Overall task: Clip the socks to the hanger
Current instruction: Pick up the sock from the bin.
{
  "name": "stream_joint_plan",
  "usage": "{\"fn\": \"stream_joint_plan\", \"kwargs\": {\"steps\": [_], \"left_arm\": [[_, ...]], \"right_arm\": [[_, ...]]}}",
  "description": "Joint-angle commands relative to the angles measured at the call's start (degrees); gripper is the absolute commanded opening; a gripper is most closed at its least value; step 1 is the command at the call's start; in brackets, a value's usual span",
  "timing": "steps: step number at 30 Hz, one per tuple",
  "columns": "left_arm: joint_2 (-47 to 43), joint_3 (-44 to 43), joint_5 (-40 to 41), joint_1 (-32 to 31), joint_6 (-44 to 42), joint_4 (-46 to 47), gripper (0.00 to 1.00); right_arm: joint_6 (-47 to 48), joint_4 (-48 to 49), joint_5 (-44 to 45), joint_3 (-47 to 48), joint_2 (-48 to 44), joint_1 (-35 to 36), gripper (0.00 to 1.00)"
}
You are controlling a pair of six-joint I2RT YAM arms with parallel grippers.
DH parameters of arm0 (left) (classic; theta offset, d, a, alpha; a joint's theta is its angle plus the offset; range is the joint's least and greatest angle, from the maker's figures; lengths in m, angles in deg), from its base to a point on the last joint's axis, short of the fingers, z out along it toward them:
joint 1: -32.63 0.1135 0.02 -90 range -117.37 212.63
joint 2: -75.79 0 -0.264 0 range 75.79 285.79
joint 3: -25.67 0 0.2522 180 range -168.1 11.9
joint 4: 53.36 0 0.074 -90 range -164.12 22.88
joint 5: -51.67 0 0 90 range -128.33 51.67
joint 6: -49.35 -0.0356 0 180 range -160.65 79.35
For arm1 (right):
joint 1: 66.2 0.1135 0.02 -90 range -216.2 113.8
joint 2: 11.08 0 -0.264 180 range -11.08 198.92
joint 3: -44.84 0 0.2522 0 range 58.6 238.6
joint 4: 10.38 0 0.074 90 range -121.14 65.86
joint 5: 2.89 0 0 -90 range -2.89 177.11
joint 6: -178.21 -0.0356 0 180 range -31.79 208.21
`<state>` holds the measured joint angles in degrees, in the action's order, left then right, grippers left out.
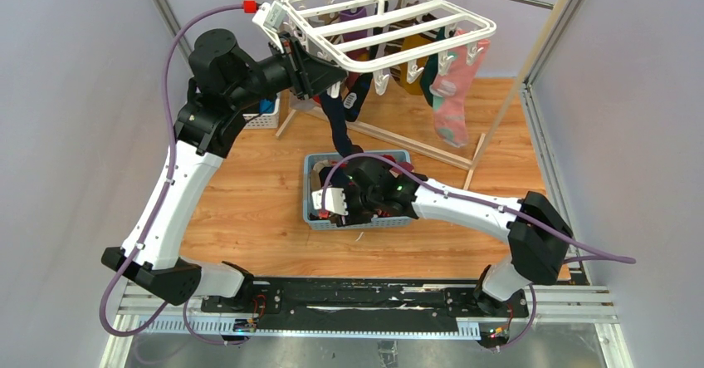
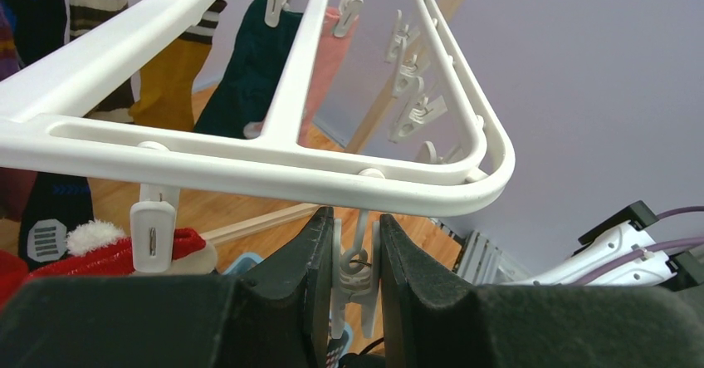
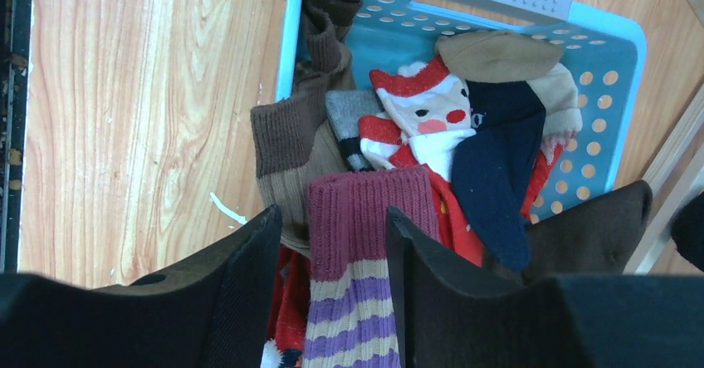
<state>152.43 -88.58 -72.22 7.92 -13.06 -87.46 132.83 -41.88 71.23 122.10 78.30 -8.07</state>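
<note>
Left end effector point(image 2: 349, 260) pinching hanger clip point(image 2: 355, 272) | right end effector point(image 3: 332, 252) open around striped sock point(image 3: 365, 243)

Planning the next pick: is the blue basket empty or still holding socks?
Still holding socks: the blue basket contains a heap, including a Santa sock and a brown one.

- Top external: fixed high behind the arm bases, looking down and forward over the whole table point(image 1: 249, 210) — a distant view taking in both arms.
- Left wrist: close, angled slightly downward from above the hanger point(image 2: 274, 164) at far left, toward the wall.
- Right wrist: close, facing straight down into the blue basket point(image 3: 618, 77).
- Shared: top and left wrist — hanger; top and right wrist — basket, tabletop.
</note>
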Motion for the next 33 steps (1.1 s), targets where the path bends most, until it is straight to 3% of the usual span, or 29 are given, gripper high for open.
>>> {"fn": "stream_joint_plan", "kwargs": {"steps": [1, 8, 18, 20, 22, 27, 33], "left_arm": [[-1.8, 0.1, -1.5, 0.5, -0.6, -1.6, 0.0], [-2.0, 0.2, -1.3, 0.7, -0.6, -1.7, 0.0], [-2.1, 0.0, -1.4, 1.0, -1.1, -1.9, 0.0], [-2.2, 0.1, -1.5, 1.0, -1.1, -1.9, 0.0], [-2.3, 0.1, -1.5, 1.0, -1.2, -2.0, 0.0], [-2.5, -0.2, -2.6, 1.7, -0.9, -2.5, 0.0], [-0.7, -4.1, -5.0, 5.2, 2.9, -2.6, 0.0]], "right_arm": [[0.5, -2.0, 2.2, 0.6, -1.1, 0.6, 0.47], [-1.6, 0.5, 3.2, 1.7, 0.9, 0.5, 0.34], [-1.1, -4.4, 1.8, 3.9, 2.9, 0.5, 0.39], [-1.6, -4.7, 2.7, 4.5, 3.5, 0.5, 0.3], [-2.7, -4.0, 4.9, 5.3, 3.6, 0.5, 0.03], [-7.7, 9.1, 7.5, 1.7, -5.3, -1.3, 0.0], [-16.9, 21.2, -0.5, -2.0, -18.4, -5.6, 0.0]]}}
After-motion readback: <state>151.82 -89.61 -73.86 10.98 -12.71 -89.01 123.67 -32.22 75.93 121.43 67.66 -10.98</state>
